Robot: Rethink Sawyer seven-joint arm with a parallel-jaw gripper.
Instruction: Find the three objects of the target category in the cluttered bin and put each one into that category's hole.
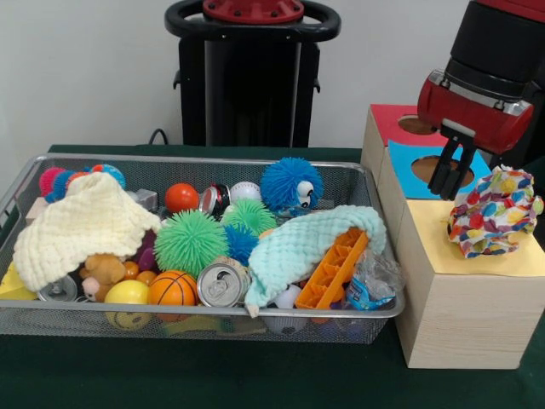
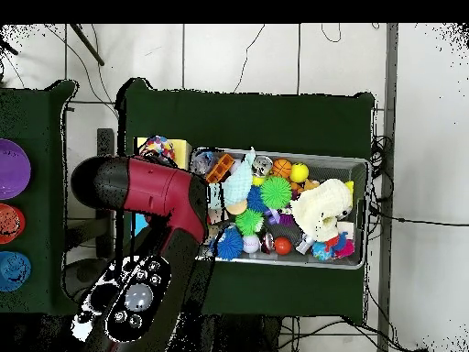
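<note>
Gripper (image 1: 449,175) hangs over blue panel (image 1: 407,170) of wooden box (image 1: 443,298), black fingers closed, gripping nothing. Crumpled multicoloured cloth (image 1: 495,213) sits on box's yellow panel (image 1: 443,247), at 4 o'clock from gripper. Wire-mesh bin (image 1: 51,319) at 9 o'clock from box: knitted cream cloth (image 1: 81,226) at bin's 9 o'clock, ribbed mint cloth (image 1: 298,247) draped over orange plastic grid piece (image 1: 334,271) at 4 o'clock. Spiky green ball (image 1: 189,241) at centre, fuzzy blue ball (image 1: 289,185) at 1 o'clock, metal can (image 1: 220,285) at 6 o'clock.

green table (image 1: 213,375) under everything; overhead: purple (image 2: 13,169), red (image 2: 7,223), blue (image 2: 11,270) discs at left edge, cables (image 2: 275,55) on tiled floor (image 2: 426,137).
</note>
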